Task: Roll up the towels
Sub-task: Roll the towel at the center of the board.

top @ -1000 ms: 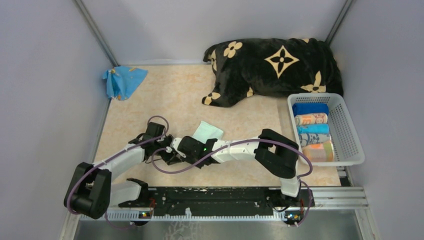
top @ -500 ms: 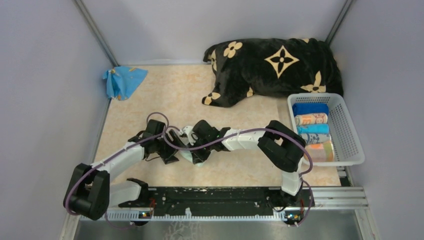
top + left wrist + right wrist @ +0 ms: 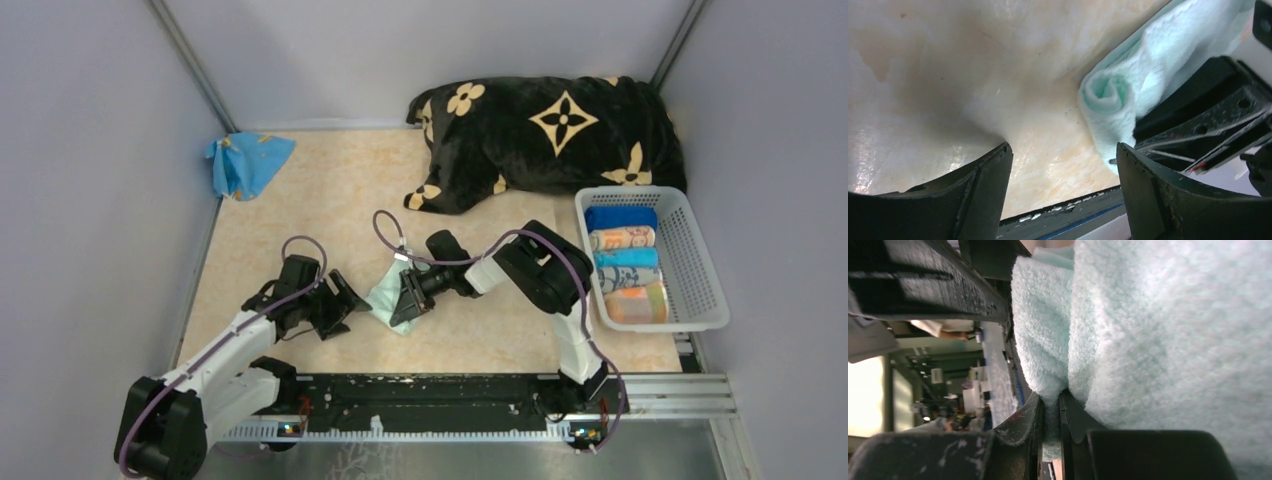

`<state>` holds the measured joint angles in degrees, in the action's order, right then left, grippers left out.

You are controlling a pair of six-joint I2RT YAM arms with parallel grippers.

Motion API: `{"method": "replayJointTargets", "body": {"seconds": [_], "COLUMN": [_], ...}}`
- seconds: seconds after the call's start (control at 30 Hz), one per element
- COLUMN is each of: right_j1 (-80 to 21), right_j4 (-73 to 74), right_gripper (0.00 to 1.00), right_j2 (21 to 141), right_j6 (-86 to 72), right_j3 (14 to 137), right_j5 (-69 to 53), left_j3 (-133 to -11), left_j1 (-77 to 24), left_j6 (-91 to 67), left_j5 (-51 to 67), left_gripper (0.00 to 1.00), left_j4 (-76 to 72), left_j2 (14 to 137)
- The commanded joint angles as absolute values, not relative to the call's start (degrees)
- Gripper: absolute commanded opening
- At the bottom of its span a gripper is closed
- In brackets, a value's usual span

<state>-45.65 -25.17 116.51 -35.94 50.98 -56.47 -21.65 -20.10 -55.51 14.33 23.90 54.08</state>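
Note:
A mint green towel (image 3: 383,293), partly rolled, sits at the middle of the table. My right gripper (image 3: 408,300) is shut on its edge. The right wrist view shows the mint towel (image 3: 1148,330) pinched between the jaws of the right gripper (image 3: 1050,400). My left gripper (image 3: 340,298) stands open just left of the towel, not touching it. In the left wrist view the mint towel's spiral end (image 3: 1115,97) lies beyond the left gripper (image 3: 1063,170), which holds nothing. A crumpled blue towel (image 3: 245,160) lies at the back left corner.
A white basket (image 3: 630,192) at the right holds several rolled towels (image 3: 622,240). A big black blanket (image 3: 545,130) with beige flowers fills the back right. Grey walls close in both sides. The arms' base rail (image 3: 440,400) runs along the near edge.
My left gripper opened and drew back left, off the mint towel. My right gripper closed on the towel.

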Motion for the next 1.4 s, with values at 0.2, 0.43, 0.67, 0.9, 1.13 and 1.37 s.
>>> {"method": "replayJointTargets", "body": {"seconds": [0.2, 0.43, 0.67, 0.9, 1.13, 1.37], "right_j1": [-43.2, -42.4, -42.4, -44.2, -55.1, -68.4], "right_j4": [-38.9, -35.5, -16.4, 6.9, 20.8, 20.0], "right_gripper": [0.01, 0.02, 0.22, 0.42, 0.48, 0.47], "right_j2": [123.5, 123.4, 116.2, 104.8, 97.1, 97.1], "right_j6": [-52.1, -51.5, -37.9, -22.0, -11.2, -7.6], "right_j3": [52.6, 53.0, 55.8, 59.9, 65.4, 66.7], "right_j5": [-64.5, -62.8, -56.1, -39.4, -11.1, 6.3], "left_j3": [-19.7, -22.4, -23.2, -23.1, -22.7, -22.1], "left_j1": [-19.8, -19.8, -19.9, -19.9, -19.9, -19.9], "left_j6": [-56.6, -55.8, -56.2, -56.4, -58.0, -59.7], "left_j5": [18.4, 17.7, 15.9, 13.9, 12.8, 12.7], "left_gripper": [0.77, 0.67, 0.6, 0.58, 0.58, 0.58], "left_j4": [16.4, 13.4, 14.3, 15.0, 16.3, 16.2], "left_j2": [55.4, 64.2, 70.3, 72.1, 72.5, 71.9]}}
